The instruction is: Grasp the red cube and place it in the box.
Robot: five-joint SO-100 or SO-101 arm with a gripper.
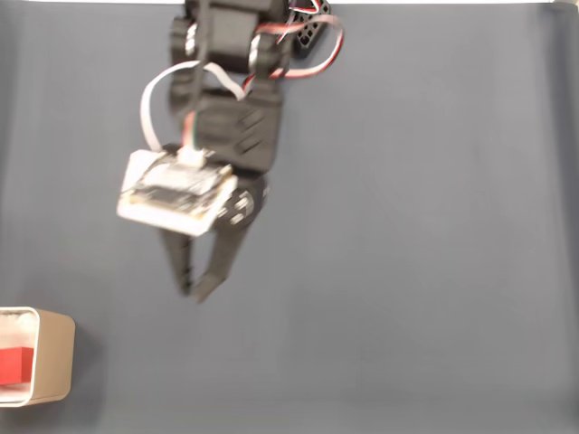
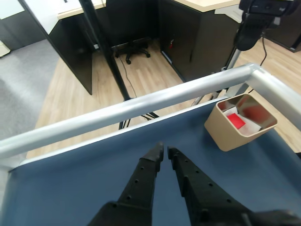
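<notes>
The red cube (image 1: 14, 363) (image 2: 235, 120) lies inside the box (image 1: 56, 354) (image 2: 230, 132), a tan box with a white rim and interior at the table's lower-left edge in the fixed view and at the right in the wrist view. My black gripper (image 1: 193, 292) (image 2: 164, 151) hangs above the blue table surface, up and to the right of the box in the fixed view. Its fingers (image 2: 146, 174) are nearly together with nothing between them.
A grey-blue mat (image 1: 407, 253) covers the table. A metal rail (image 2: 141, 106) runs along the table edge in the wrist view, with wooden floor, desks and an office chair beyond. A camera on a stand (image 2: 256, 19) rises at the upper right.
</notes>
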